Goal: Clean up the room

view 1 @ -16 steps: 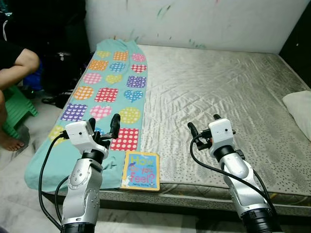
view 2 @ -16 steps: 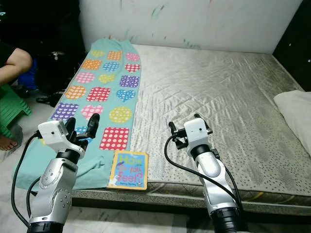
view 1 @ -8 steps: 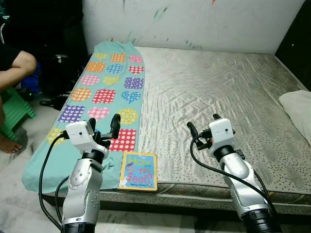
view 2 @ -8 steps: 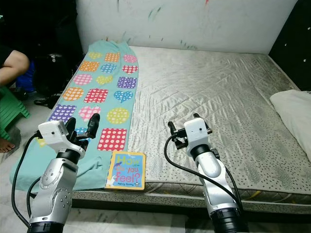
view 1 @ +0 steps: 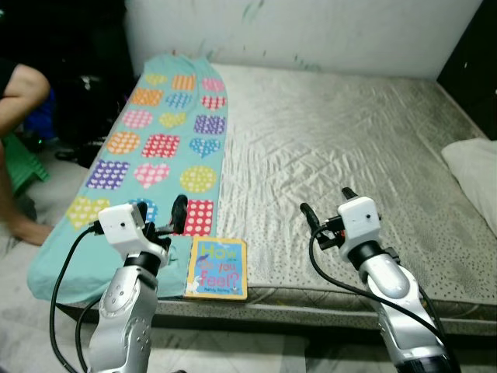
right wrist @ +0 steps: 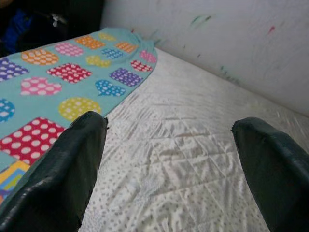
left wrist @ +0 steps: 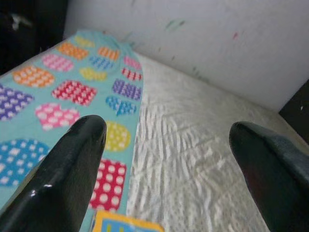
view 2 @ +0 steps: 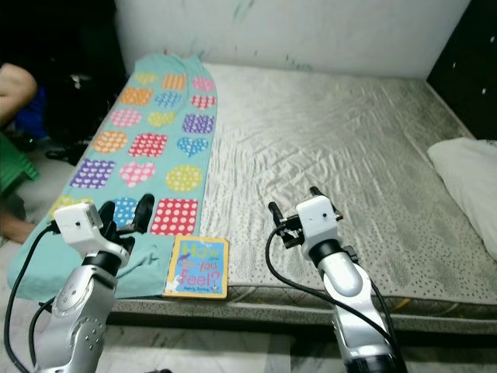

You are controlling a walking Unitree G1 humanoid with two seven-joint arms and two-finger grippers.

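Filling most of the scene is a big bare mattress (view 1: 349, 155) with a shiny grey quilted cover, set against a white wall (view 1: 311, 31) marked with small paint streaks. Next in size is a long teal blanket (view 1: 155, 148) with dotted hearts and squares in many colours. It lies along the mattress's left side, its long way running from the wall toward the robot, and its near end hangs over the front corner. A white pillow (view 1: 474, 167) sits at the right edge of the mattress. At the far left a person's arm (view 1: 23, 81) and leg show beside something green.

A picture book (view 1: 217, 267) reading "How do you feel?" lies flat at the front edge of the mattress, touching the blanket's near end. Its long side points from the robot toward the wall, and its words read upright from the robot's side.

The left gripper (view 1: 161, 217) hangs above the blanket's near end, just left of the book, fingers spread wide and holding nothing. The right gripper (view 1: 326, 211) hangs over the bare mattress, well to the right of the book, also spread wide and empty.

Compared with a second ago, the camera looks from higher and farther back, and both arms sit lower in the picture.
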